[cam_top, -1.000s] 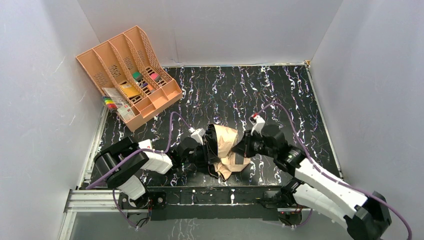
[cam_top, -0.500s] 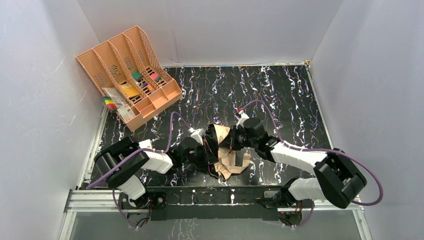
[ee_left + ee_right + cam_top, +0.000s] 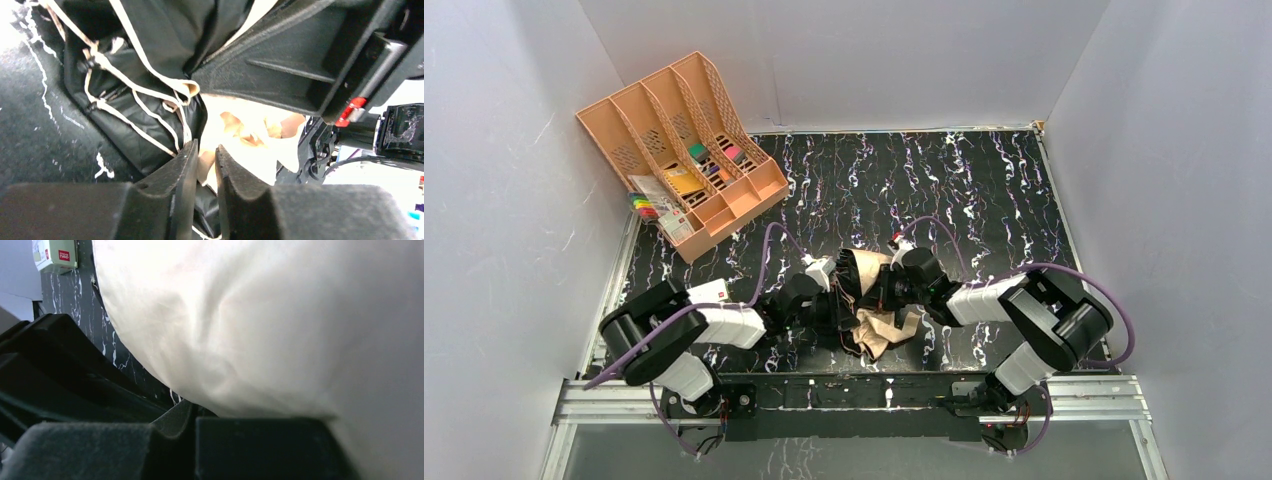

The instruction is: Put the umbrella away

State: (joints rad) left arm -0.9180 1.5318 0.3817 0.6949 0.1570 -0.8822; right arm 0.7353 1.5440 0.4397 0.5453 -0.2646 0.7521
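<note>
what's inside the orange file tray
The tray holds small coloured items in its middle slots, one yellow; the dividers hide whatever lies deeper.

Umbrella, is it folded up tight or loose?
Loose. The umbrella lies crumpled on the table, tan fabric bunched, dark lining showing, not rolled up.

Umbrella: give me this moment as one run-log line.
umbrella: crumpled, on table | left gripper: slightly open at umbrella fabric | right gripper: shut, against fabric | put away: not yet
</note>
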